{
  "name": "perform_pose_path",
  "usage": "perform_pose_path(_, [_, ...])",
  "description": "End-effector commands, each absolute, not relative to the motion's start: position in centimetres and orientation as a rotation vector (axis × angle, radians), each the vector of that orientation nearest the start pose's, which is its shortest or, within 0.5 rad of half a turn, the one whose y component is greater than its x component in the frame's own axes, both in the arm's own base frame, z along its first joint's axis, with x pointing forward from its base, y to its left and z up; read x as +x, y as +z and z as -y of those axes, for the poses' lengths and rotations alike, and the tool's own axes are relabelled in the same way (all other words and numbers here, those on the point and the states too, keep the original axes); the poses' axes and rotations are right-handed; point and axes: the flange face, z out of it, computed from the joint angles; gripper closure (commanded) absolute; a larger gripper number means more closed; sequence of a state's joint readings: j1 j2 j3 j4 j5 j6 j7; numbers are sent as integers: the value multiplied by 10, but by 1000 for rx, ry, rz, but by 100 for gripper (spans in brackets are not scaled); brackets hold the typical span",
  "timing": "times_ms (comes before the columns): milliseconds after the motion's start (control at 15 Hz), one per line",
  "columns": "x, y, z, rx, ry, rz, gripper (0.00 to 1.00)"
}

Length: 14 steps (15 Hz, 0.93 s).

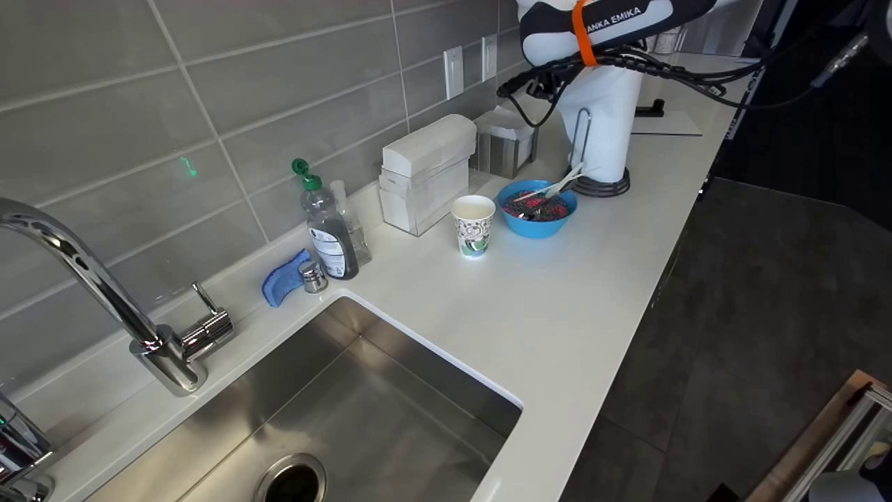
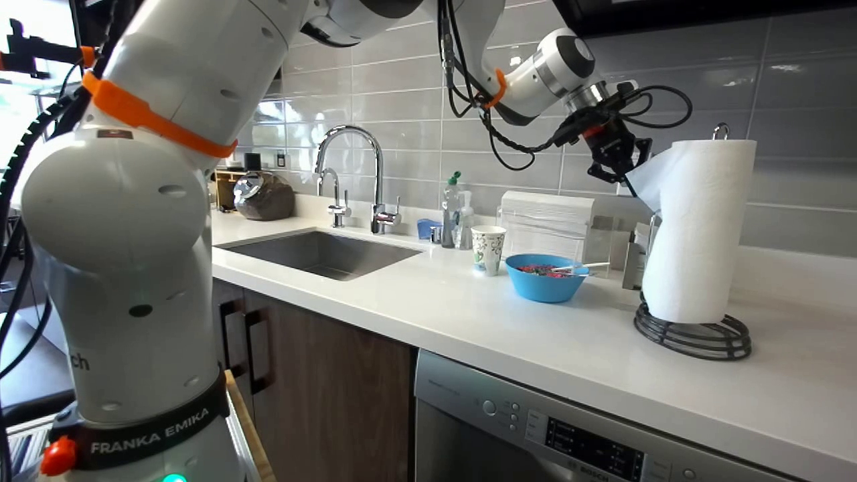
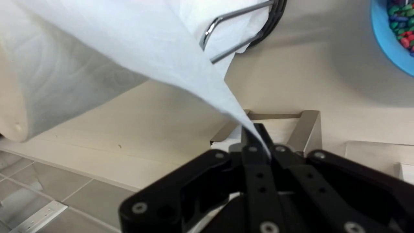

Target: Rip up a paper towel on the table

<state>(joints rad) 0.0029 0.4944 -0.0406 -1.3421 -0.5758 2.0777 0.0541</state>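
- Paper towel (image 3: 181,55): plain white sheet, continuous with its roll (image 2: 703,234) on the side of the blue bowl (image 2: 546,289) away from the sink (image 1: 432,373); suspended higher than the bowl.
- Axis: from the roll's upper part the sheet extends toward the bowl's side, tapering to a narrow tip; its long axis lies aslant, the roll's roughly vertical.
- Gripper (image 3: 264,142): jaws together, clamped on the sheet's tip; above the bowl's level and, in an exterior view, between bowl and roll.
- White countertop (image 2: 428,294): smooth, straight-edged, supporting the bowl with its small coloured pieces (image 3: 402,29) and pale utensils (image 1: 563,185). Patterned cup (image 1: 474,233) just beside the bowl, on the sink's side; dark wire stand (image 1: 606,187) beneath the roll, near the bowl.
- Toward the grey tiled wall (image 1: 300,77) from the bowl: folded white stack (image 1: 432,146) in a clear holder (image 1: 442,195); steel-coloured holder (image 3: 307,129).
- Sink side of the bowl, past the cup: soap bottle (image 1: 327,233), blue sponge (image 1: 284,279), chrome faucet (image 2: 379,174).
- Room: dishwasher (image 2: 482,435) and brown cabinet (image 2: 335,381) lower than the bowl, under the countertop; dark floor (image 1: 732,279) on the bowl's side opposite the wall.
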Motion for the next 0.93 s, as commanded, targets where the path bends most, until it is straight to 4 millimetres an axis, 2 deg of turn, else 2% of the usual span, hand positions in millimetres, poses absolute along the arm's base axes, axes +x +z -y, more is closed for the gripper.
perform_pose_path(0, [718,469,47,2635,213,-274,100])
perform_pose_path(267, [718,466,52,2687,177,-360,100])
perform_pose_path(533, [727,481,56,2750,282,-101,100])
perform_pose_path(667, [731,488,56,2769,331,-32,100])
perform_pose_path(867, [735,485,53,2783,382,4,100])
